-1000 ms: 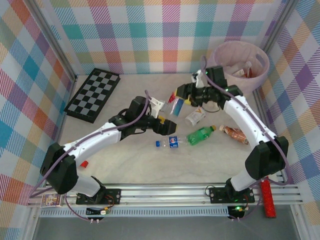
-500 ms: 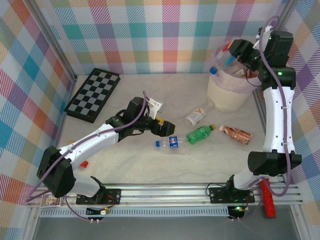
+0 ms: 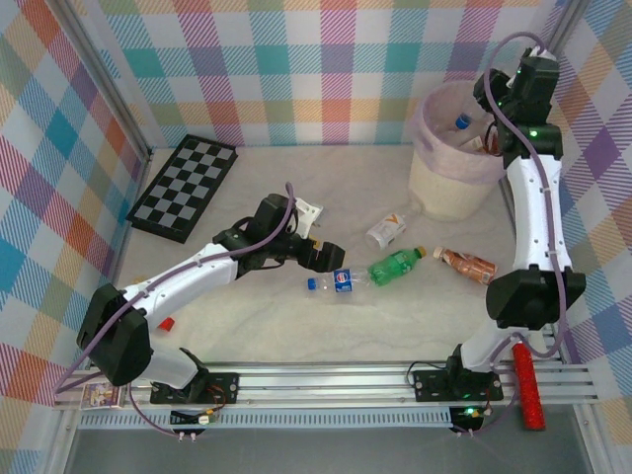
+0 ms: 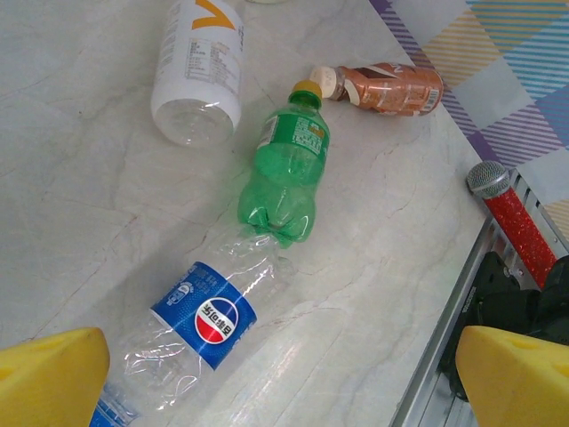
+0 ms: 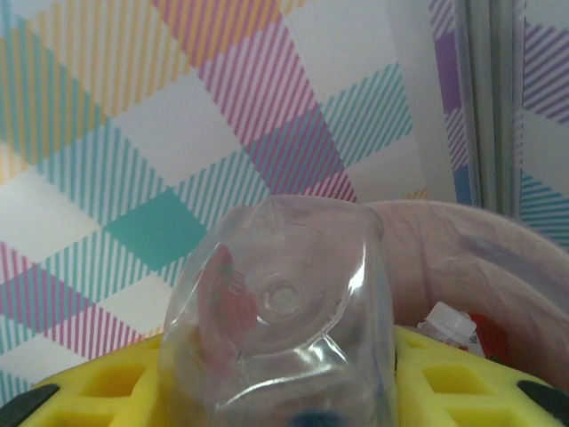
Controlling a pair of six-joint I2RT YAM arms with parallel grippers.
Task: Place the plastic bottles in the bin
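We see the right gripper (image 3: pixel 491 99) raised above the bin (image 3: pixel 449 188). Its yellow fingers (image 5: pixel 462 382) are pressed on a clear bottle (image 5: pixel 280 320). In the right wrist view the bottom of this bottle faces the camera. From the top view its blue cap (image 3: pixel 462 122) points down, inside the pink liner of the rim. Deeper in the bin we see white and red pieces of other bottles (image 5: pixel 453 325); we cannot count them.

The left gripper (image 3: pixel 324 255) is well above the table (image 3: pixel 257 326), and its fingers (image 4: pixel 53 369) stand wide apart with nothing between the pads. The Pepsi bottle (image 4: pixel 200 320), clear with a blue label, lies flat on the table just ahead of them, closer to the finger on the left of the left wrist view.

We count four bottles lying on the table. These are the Pepsi bottle, the green bottle (image 4: pixel 284 169) whose base touches it, the white-labelled bottle (image 4: pixel 200 62) with an orange mark, and the brown bottle (image 4: pixel 382 87) near the green one's cap.

There is also one checkerboard (image 3: pixel 185 187) at the far left and one red microphone (image 3: pixel 528 387) on the rail beside the right arm's base.
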